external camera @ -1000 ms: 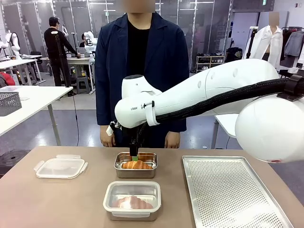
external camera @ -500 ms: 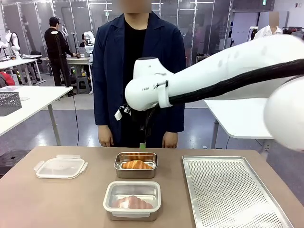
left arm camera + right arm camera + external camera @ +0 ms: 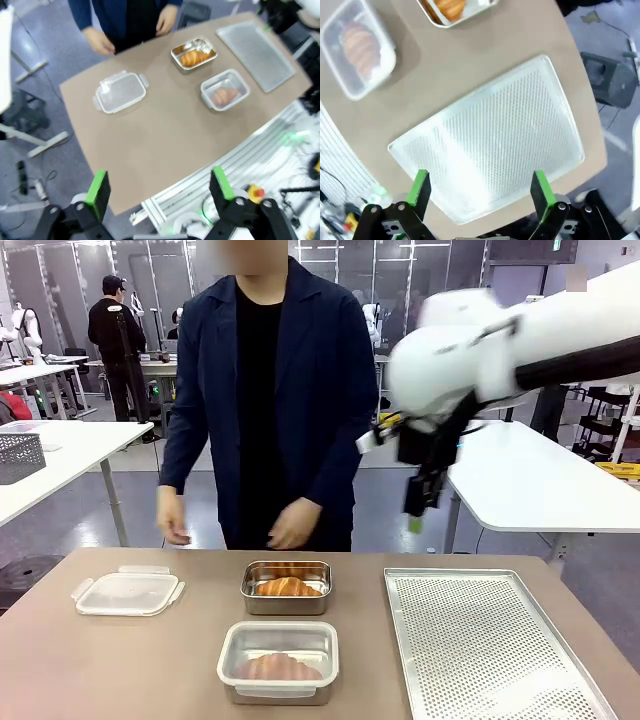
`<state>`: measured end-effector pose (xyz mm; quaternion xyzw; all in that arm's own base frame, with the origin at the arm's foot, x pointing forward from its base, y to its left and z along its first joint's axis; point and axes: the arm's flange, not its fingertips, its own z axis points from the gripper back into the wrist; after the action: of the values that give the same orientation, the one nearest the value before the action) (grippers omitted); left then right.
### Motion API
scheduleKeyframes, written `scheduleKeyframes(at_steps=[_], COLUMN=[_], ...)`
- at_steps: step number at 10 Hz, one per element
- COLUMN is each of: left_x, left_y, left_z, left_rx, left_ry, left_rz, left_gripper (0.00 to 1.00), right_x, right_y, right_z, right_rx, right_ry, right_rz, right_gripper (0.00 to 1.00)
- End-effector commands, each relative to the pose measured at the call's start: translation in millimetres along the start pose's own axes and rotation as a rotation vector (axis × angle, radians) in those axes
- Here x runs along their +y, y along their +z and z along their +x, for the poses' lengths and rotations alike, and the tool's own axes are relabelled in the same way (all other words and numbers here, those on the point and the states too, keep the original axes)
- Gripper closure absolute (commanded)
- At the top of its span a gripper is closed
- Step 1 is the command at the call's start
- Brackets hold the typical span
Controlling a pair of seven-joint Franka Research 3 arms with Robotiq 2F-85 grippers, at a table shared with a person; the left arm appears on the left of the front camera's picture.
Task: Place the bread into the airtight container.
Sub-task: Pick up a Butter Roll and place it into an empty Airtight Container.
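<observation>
A croissant (image 3: 286,586) lies in a small metal tin (image 3: 250,598) at the table's middle. In front of it stands a clear container (image 3: 232,670) holding another bread (image 3: 277,667). The tin's lid (image 3: 128,593) lies at the left. My right gripper (image 3: 415,512) hangs high above the table at the right, blurred, fingers pointing down. In the right wrist view the right gripper (image 3: 479,186) is open and empty over the perforated tray (image 3: 490,140). My left gripper (image 3: 159,185) is open and empty, high over the table's near edge.
A large perforated metal tray (image 3: 490,650) covers the table's right side. The person stands at the far edge with one hand (image 3: 173,528) above the lid's side and the other hand (image 3: 293,527) above the tin.
My right gripper rose out of the metal tin and swung up and to the right, empty. The croissant stayed in the tin. The person's hands lifted and shifted left.
</observation>
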<state>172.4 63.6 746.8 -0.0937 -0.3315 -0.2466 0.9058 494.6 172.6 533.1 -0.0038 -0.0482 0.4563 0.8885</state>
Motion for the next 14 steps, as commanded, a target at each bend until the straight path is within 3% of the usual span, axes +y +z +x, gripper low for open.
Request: scheduleKeyframes(at_steps=[1, 4, 7, 8, 11, 12, 14], left_x=[-0.9, -0.9, -0.9, -0.9, -0.9, -0.9, -0.9], left_y=[-0.1, -0.1, -0.1, -0.1, -0.1, -0.1, -0.1], left_z=[2.6, 2.6, 2.6, 2.6, 2.6, 2.6, 2.6], left_rx=[-0.011, -0.011, -0.011, -0.011, -0.011, -0.011, -0.011], left_ry=[-0.009, -0.009, -0.009, -0.009, -0.009, -0.009, -0.009], left_rz=[-0.001, -0.001, -0.001, -0.001, -0.001, -0.001, -0.001], left_gripper=[0.0, 0.0, 0.0, 0.0, 0.0, 0.0, 0.0], right_x=[11.0, 25.1, 61.9, 76.8, 90.4, 89.7, 89.7], right_y=[35.9, 147.2, 219.3, 228.4, 212.1, 234.4, 234.4], right_z=[-56.6, -156.0, -208.4, -223.1, -237.4, -234.1, -234.1], right_rx=[-0.115, -0.336, -0.409, -0.468, -0.457, -0.453, -0.453], right_ry=[-0.129, -0.236, -0.195, -0.183, -0.196, -0.173, -0.173], right_rz=[0.0, -0.092, -0.118, -0.078, -0.042, -0.093, -0.093], right_gripper=[0.0, 0.0, 0.0, 0.0, 0.0, 0.0, 0.0])
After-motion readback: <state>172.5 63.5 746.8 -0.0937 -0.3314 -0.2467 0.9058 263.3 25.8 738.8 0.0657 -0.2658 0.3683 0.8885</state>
